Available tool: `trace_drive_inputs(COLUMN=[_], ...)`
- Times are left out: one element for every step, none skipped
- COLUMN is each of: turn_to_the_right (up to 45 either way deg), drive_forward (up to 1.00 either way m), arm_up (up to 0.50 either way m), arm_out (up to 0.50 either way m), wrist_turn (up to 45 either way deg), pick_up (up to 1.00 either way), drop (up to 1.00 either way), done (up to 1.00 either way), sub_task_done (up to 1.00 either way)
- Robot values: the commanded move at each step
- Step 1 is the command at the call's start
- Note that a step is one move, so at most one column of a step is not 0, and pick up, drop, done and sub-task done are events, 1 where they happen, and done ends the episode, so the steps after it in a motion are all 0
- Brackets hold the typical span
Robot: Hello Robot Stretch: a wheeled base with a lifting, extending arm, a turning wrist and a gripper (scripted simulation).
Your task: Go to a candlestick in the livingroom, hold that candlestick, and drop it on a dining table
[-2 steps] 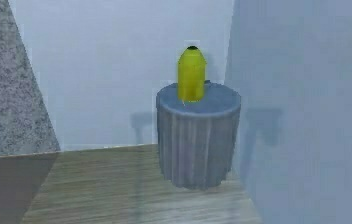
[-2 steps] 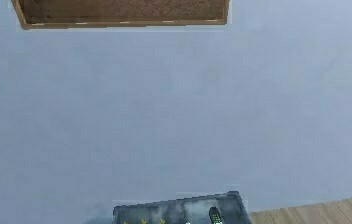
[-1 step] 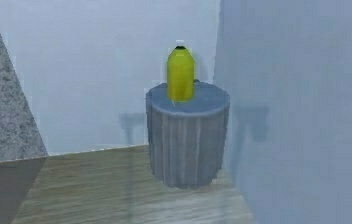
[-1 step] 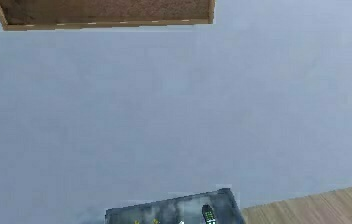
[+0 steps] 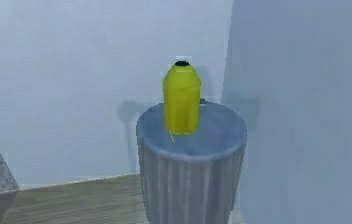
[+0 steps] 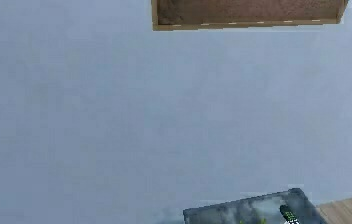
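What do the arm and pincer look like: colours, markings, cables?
I cannot tell their colours, markings or cables. At the arm side view's bottom edge lies a dark grey slab bearing a small white-and-green thing; neither reads as arm or pincer.

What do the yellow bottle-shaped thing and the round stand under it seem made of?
Yellow bottle-shaped thing: smooth, even yellow with a soft sheen and a dark opening on top; plastic or glazed ceramic, hard to settle. Round stand: matte grey, vertical ribs down its side, faintly mottled top; perhaps painted metal or stone, uncertain.
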Motion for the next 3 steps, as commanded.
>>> trace_drive_inputs(turn_to_the_right=[24.0,0.0,0.0], drive_forward=[0.0,0.0,0.0], arm_up=[0.0,0.5,0.1], arm_out=[0.0,0.0,0.0], wrist_turn=[0.0,0.0,0.0], pick_up=[0.0,0.0,0.0], drop=[0.0,0.0,0.0], done=[0.0,0.0,0.0], sub_task_done=[0.0,0.0,0.0])
